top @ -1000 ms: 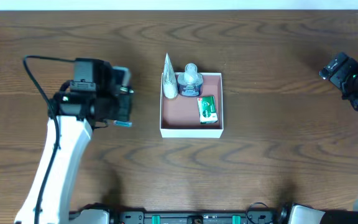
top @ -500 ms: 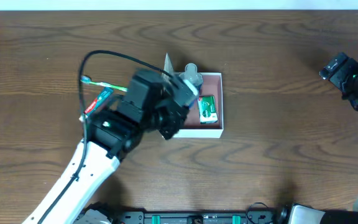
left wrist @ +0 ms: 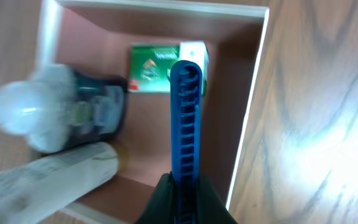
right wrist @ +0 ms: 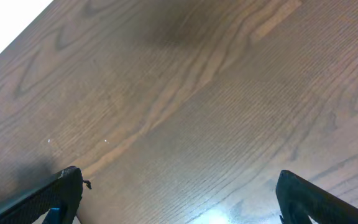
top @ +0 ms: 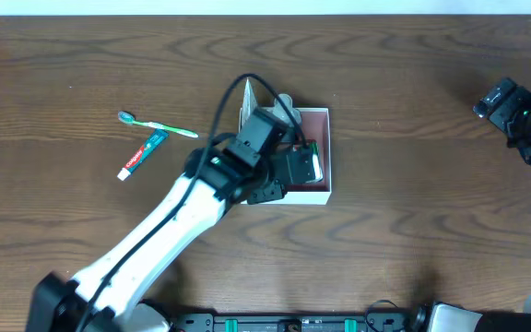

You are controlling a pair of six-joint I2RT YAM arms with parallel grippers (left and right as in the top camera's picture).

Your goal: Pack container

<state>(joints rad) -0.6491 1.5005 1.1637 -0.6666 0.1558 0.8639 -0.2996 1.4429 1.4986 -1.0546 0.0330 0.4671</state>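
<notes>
Left gripper: fingers closed tight on the near end of a blue comb, no gap showing between them. The comb runs straight out from the fingertips over the container's open top, just inside its right-hand wall in the left wrist view; whether its far end touches anything cannot be told. Container: square shallow box with white walls and a pinkish-brown floor, near the middle of the wooden table, largely covered from overhead by the left arm. Contents: a green box flat on the floor at the wall farthest from the wrist camera, its edge under the comb's tip in that view; a dark bottle with a clear cap standing upright against the opposite wall from the comb; a white tube just beside the bottle, in the near corner. Outside the container, well to its left: a green toothbrush and a toothpaste tube close beside each other. Right gripper: fingers spread wide, nothing between them, above bare wood far to the container's right.
</notes>
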